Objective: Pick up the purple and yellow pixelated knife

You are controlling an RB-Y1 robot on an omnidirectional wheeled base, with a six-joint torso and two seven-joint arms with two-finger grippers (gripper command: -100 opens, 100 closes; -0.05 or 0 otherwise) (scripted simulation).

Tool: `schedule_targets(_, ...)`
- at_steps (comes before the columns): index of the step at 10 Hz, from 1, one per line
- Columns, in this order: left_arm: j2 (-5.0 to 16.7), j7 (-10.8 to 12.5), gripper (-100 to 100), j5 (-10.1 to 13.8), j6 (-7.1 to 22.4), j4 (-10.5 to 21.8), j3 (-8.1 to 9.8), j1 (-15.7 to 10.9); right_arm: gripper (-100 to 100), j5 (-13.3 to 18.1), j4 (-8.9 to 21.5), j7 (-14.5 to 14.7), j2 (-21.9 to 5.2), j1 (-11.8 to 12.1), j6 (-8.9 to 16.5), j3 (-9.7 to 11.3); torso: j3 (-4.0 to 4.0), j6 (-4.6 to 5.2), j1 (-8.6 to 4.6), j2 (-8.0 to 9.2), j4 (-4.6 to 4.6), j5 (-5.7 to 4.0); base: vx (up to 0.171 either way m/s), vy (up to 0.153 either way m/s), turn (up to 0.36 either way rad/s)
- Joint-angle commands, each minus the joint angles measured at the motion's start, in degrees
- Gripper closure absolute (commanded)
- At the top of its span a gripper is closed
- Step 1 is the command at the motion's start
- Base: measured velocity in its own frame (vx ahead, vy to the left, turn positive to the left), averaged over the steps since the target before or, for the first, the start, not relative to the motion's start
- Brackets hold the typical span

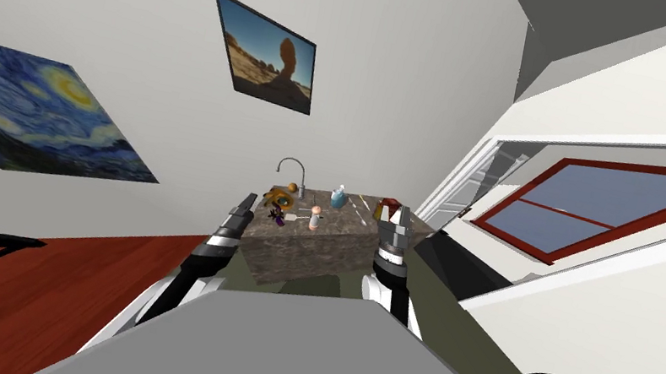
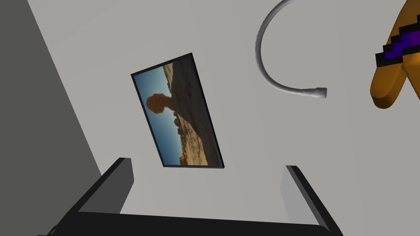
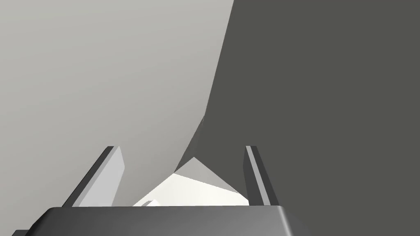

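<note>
In the head view, a block-shaped table with a mottled brown-grey stone surface stands in the middle of the frame, against a pale wall. A curved grey faucet rises at its upper left corner. Just below the faucet lies an orange rounded object, and right under that, near the table's left edge, lies the small purple and dark pixelated knife. A small pink bottle stands to its right, with a blue bottle further up. The dark left forearm reaches up to the table's left edge, its tip just left of the knife. The right forearm stands at the table's right end.

In the left wrist view, the left jaws are spread wide with nothing between them. Beyond them hangs a dark-framed picture of a desert rock. The faucet arcs to one side of it. Past the faucet, well outside the jaws' gap, the knife shows purple with stepped black edges, crossing the orange object.

In the right wrist view, the right jaws are spread apart and hold nothing.
</note>
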Motion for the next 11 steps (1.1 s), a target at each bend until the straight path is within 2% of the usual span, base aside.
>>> schedule_targets(1,0.2,-0.8,-100,-0.8,1.8,0.8,0.42,0.1,0,0.0,0.0,0.0,0.0,0.0,0.0,0.0,0.0,0.0,0.0,0.0,0.0,0.0,-0.007,-0.115,-0.065)
schedule_targets(3,0.6,-1.9,-100,-1.8,4.4,2.7,1.75,0.5,0,0.0,0.0,0.0,0.0,0.0,0.0,0.0,-0.02,0.0,0.05,-0.04,-0.01,0.01,0.003,-0.115,-0.104)
schedule_targets(6,1.1,-2.9,-100,-2.7,6.9,4.7,3.03,0.9,0,0.0,0.0,0.0,0.0,0.0,0.0,0.0,-0.08,-0.01,0.0,-0.14,-0.03,-0.01,0.022,-0.122,-0.07)
schedule_targets(9,2.2,-4.1,-100,-3.8,9.8,7.0,4.62,1.6,0,0.0,0.0,0.0,0.0,0.0,0.0,0.0,-0.09,-0.01,0.06,-0.16,-0.03,0.0,0.032,-0.1,-0.067)
schedule_targets(11,3.9,-4.9,-100,-4.5,11.7,8.5,5.76,2.2,0,0.0,0.0,0.0,0.0,0.0,0.0,0.0,-0.13,-0.01,0.19,-0.23,-0.05,0.04,0.061,-0.077,-0.061)
